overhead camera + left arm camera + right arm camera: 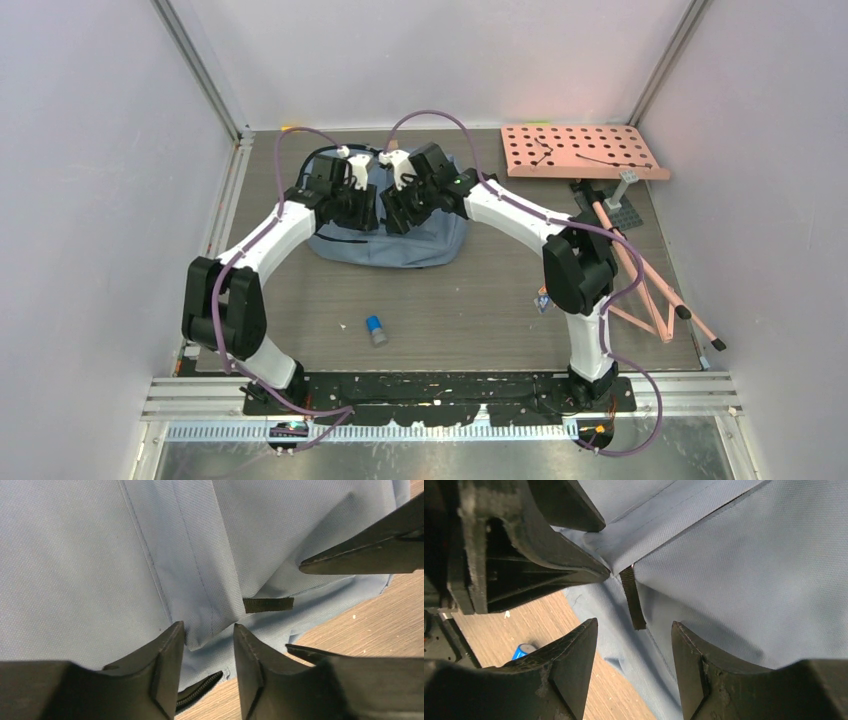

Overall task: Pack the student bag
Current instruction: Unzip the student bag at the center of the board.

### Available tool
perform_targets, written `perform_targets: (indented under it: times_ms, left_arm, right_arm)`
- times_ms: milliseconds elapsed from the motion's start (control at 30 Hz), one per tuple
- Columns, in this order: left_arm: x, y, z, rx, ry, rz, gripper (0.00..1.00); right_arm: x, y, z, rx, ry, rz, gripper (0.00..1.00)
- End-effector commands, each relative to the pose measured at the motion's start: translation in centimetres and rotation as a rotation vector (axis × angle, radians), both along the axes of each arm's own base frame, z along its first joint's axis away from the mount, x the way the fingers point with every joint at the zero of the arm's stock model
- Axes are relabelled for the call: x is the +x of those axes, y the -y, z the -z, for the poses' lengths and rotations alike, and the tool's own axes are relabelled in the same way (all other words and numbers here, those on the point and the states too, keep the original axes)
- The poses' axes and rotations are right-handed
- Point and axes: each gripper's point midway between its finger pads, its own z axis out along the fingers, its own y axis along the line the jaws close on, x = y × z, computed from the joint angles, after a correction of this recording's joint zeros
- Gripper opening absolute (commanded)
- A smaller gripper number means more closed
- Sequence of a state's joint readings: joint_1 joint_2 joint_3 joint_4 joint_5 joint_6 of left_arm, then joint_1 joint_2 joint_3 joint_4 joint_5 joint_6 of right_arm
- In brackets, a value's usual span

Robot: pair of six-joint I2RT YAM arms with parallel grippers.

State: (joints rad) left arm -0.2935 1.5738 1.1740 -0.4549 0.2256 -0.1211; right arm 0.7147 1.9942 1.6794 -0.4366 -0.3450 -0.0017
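The student bag (400,243) is a grey-blue fabric backpack lying flat at the middle back of the table. Both grippers hover low over its front half, facing each other. My left gripper (364,208) (207,626) is open, and a folded corner of the bag's fabric (200,632) sits between its tips. A short black tab (268,604) and a dark zipper (200,689) show nearby. My right gripper (397,210) (634,623) is open and empty over the same seam, just below the black tab (632,597). The bag's opening is hidden.
A small blue cylinder (375,329) (522,651) lies on the wood table in front of the bag. A pink pegboard (580,150) stands at the back right, with pink rods (640,275) leaning beside the right arm. Grey walls close in both sides.
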Motion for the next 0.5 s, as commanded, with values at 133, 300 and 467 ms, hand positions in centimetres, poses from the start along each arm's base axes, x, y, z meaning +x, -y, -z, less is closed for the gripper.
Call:
perform_targets:
  times_ms: [133,300,467]
  left_arm:
    - [0.9,0.8,-0.5,-0.032,0.043,0.04,0.34]
    - [0.7,0.7,0.0,-0.028,0.03,0.026,0.21]
    - [0.4,0.8,0.3,-0.047,0.017,0.011,0.08]
  right_arm:
    - [2.1,-1.6,-0.9,-0.012,0.108,0.018,0.6]
    - [2.6,-1.6,0.3,-0.038,0.105,0.039,0.55]
    - [2.8,-2.0,0.8,-0.025,0.099,0.06,0.51]
